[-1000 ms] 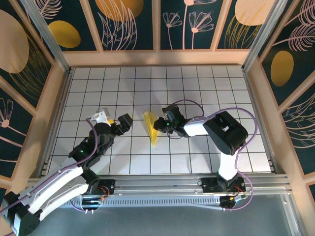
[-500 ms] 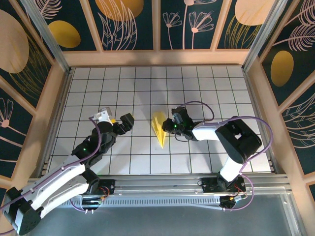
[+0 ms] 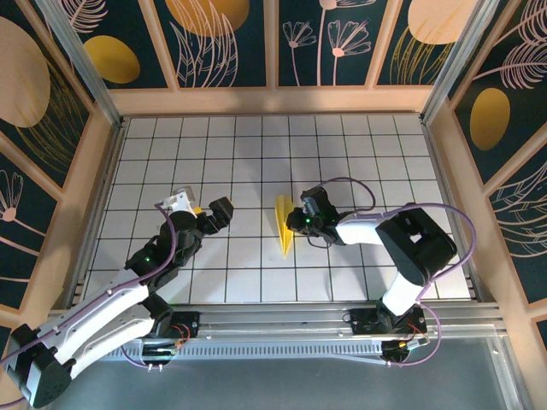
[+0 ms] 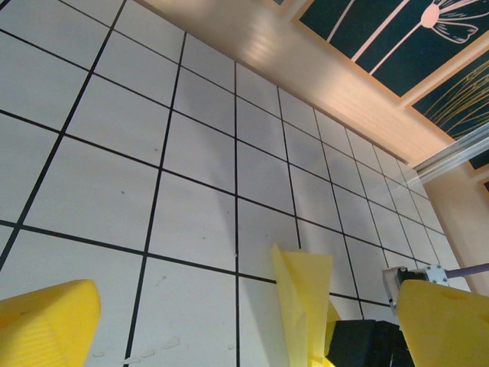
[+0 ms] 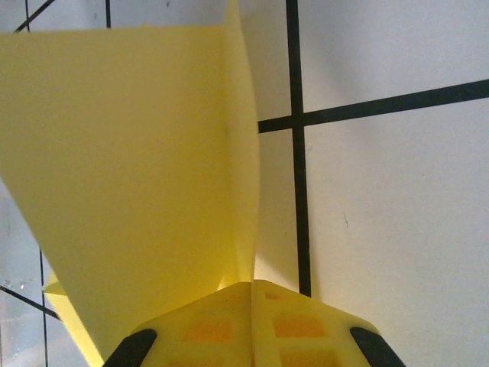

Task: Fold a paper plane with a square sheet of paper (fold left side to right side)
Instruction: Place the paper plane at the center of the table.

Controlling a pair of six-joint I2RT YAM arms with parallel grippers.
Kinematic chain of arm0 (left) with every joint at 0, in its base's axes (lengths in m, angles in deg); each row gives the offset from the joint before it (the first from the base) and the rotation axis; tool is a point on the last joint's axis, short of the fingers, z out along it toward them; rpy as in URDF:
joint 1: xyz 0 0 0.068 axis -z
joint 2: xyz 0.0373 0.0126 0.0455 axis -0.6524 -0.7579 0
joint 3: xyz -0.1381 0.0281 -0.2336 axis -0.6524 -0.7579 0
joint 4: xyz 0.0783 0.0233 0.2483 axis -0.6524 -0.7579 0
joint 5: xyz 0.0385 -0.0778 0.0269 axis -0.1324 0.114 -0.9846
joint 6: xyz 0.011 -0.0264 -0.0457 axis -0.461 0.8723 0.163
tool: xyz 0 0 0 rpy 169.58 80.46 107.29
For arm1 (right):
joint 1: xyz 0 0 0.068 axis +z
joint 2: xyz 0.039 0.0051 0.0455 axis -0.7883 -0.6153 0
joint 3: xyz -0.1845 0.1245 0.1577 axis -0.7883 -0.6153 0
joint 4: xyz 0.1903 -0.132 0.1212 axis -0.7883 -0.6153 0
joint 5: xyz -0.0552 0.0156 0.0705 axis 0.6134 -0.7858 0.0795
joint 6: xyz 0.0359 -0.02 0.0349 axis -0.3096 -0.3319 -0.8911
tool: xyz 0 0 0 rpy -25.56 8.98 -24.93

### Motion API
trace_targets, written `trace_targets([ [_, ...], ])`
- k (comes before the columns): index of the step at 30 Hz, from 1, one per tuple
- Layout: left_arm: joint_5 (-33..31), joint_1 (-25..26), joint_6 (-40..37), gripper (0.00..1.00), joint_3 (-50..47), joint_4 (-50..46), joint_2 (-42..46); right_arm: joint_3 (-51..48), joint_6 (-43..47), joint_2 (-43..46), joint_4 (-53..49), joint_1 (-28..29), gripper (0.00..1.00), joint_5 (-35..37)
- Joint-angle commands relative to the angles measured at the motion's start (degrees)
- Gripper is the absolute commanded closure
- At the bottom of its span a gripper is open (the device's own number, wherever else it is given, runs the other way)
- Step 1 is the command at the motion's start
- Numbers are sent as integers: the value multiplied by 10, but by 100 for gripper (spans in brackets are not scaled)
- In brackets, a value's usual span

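Now pinches the paper plane in the right gripper, with the left gripper spread wide, empty, nearby.

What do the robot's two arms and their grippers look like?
The left arm and right arm have white and black shells, with purple cables looping alongside. The left gripper and right gripper are mostly black, with yellow finger pads.
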Motion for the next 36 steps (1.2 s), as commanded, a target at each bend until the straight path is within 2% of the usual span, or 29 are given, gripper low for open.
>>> trace_targets([
  [1,-1,-3,4,1,-7,21,-2,-6,10,21,-17,-4,92,20],
  [9,1,-2,4,1,-6,24,-6,-8,9,26,-22,-4,91,24],
  [23,1,-2,5,1,-7,25,-10,-7,11,30,-28,-4,79,25],
  [36,2,-3,6,1,-6,26,-12,-5,14,33,-36,-4,72,28],
])
